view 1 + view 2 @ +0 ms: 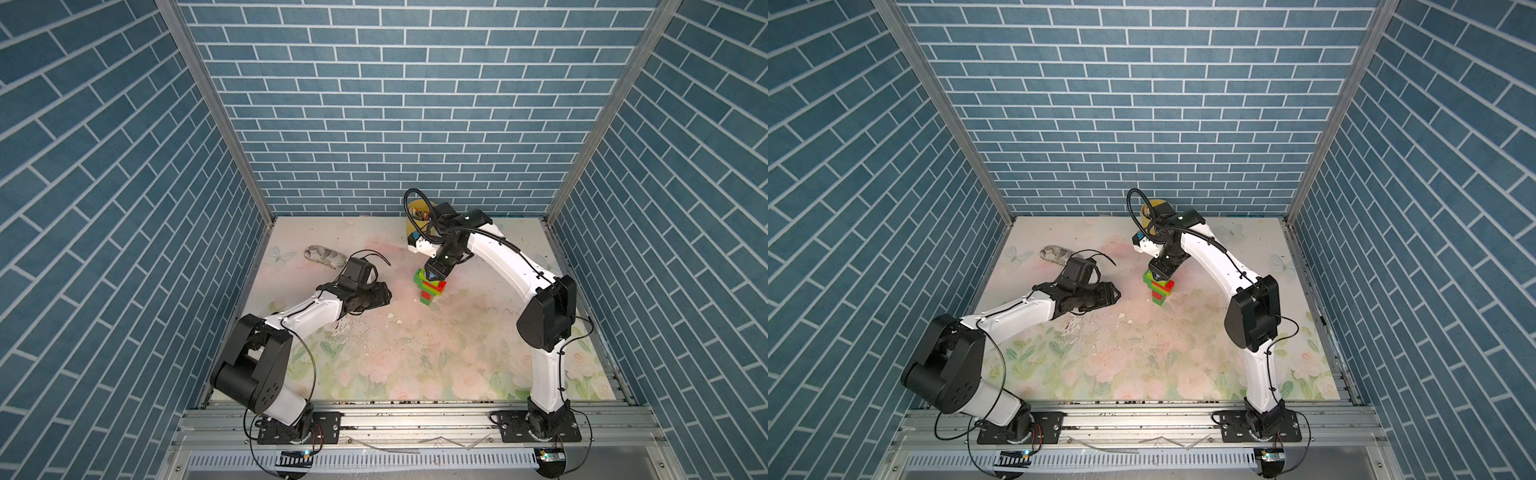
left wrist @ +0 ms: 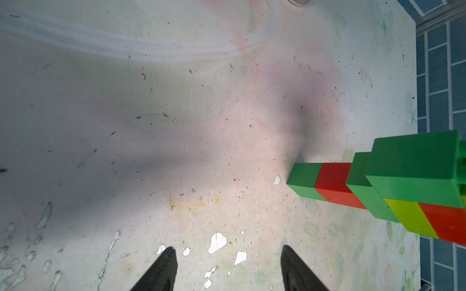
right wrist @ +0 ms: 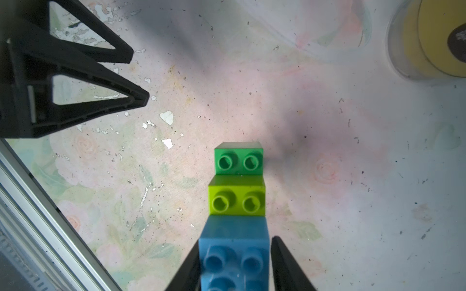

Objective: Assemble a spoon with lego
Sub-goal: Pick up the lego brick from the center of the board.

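The spoon [image 1: 430,286] stands upright on the flowered mat, narrow green-and-red stem [image 2: 325,184] down and the wider green, lime and red head [image 2: 413,181] above. Its light-blue brick [image 3: 234,252] tops the stack, over a lime brick [image 3: 237,199] and a green brick [image 3: 238,158]. My right gripper [image 3: 235,240] straddles the blue brick from above; one finger lies against it, the other shows a thin gap. My left gripper [image 2: 228,248] hovers open and empty to the left of the spoon [image 1: 1160,289], fingertips pointing at it.
A yellow cup [image 1: 419,214] of crayons stands behind the right wrist. A crumpled clear bottle [image 1: 326,255] lies at the back left. White flakes [image 2: 216,241] dot the mat. Brick-patterned walls close three sides and a metal rail [image 1: 415,419] runs along the front.
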`<state>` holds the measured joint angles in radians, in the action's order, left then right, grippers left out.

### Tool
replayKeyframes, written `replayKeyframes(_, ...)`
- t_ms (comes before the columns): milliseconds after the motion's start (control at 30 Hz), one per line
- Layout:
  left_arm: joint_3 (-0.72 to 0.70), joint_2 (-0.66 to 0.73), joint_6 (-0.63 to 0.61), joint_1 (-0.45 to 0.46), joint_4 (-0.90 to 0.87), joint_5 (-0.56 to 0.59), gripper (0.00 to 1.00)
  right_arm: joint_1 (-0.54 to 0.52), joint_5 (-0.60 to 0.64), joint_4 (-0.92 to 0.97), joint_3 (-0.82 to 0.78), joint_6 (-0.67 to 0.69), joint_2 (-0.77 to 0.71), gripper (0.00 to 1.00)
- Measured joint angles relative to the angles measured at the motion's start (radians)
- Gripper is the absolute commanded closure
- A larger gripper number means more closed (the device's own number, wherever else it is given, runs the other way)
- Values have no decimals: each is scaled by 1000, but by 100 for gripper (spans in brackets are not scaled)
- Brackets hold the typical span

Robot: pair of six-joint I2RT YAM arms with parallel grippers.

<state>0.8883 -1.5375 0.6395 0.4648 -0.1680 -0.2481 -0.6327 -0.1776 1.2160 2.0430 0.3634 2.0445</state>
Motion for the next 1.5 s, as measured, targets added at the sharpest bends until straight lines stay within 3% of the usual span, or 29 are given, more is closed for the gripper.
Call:
replayKeyframes(533, 0, 0, -4, 0, -14, 8, 33, -9, 20, 6, 45, 0, 73, 56)
replayKeyframes(867, 0, 8, -8, 0, -22, 18, 33, -14, 27, 41, 84, -1, 101, 85)
replayKeyframes(1100, 0, 25, -25, 0, -45, 23, 32, 4, -26, 28, 66, -31, 87, 86)
replayKeyframes(1233, 11, 46, -39, -9, -71, 26, 32, 64, -152, -71, -85, -103, -14, 86)
replayKeyframes(1333, 30, 53, -52, -25, -89, 26, 32, 151, -287, -229, -290, -209, -154, 86)
replayKeyframes(1500, 80, 53, -77, -51, -134, 27, 32, 268, -508, -684, -653, -496, -333, 85)
